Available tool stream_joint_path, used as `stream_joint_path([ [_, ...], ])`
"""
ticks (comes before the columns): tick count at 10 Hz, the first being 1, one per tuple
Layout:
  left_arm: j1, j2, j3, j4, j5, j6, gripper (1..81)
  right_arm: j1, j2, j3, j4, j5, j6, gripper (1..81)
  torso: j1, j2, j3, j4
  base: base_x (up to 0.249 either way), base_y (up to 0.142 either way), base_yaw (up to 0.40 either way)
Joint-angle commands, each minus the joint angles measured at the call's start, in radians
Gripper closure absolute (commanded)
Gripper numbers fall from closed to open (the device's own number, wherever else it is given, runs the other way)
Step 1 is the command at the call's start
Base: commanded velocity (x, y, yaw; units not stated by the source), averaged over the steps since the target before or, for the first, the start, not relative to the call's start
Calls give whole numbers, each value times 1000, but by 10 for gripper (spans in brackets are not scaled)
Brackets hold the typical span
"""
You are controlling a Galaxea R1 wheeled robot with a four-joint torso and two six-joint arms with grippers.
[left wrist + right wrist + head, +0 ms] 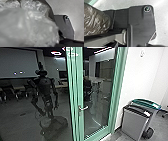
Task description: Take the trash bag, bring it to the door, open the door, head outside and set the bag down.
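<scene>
The trash bag (28, 26) is very near the camera in the left wrist view, its crinkled pale plastic hiding much behind it. In the right wrist view, the bag (95, 20) looks brownish and shiny, lying alongside the robot's dark base plate. Ahead in the head view, the glass door (80, 77) has a green frame and appears closed. Its silver lever handle (84, 108) sits on the left stile, with no gripper on it.
Two bins, a grey one (135, 123) and a green-topped one (146, 103), stand right of the door by a white wall (140, 74). Dark glass left of the door mirrors a robot figure (46, 88). Tables and chairs show behind the glass.
</scene>
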Motion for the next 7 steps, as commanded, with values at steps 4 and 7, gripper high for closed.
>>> stream_joint_path([
  [4, -57, 0, 4, 13, 41, 5, 811, 47, 2, 2, 2, -57, -8, 10, 0, 0, 0, 0, 135, -65, 0],
  [7, -57, 1, 4, 13, 41, 5, 811, 47, 2, 1, 2, -57, -8, 10, 0, 0, 0, 0, 137, -65, 0],
])
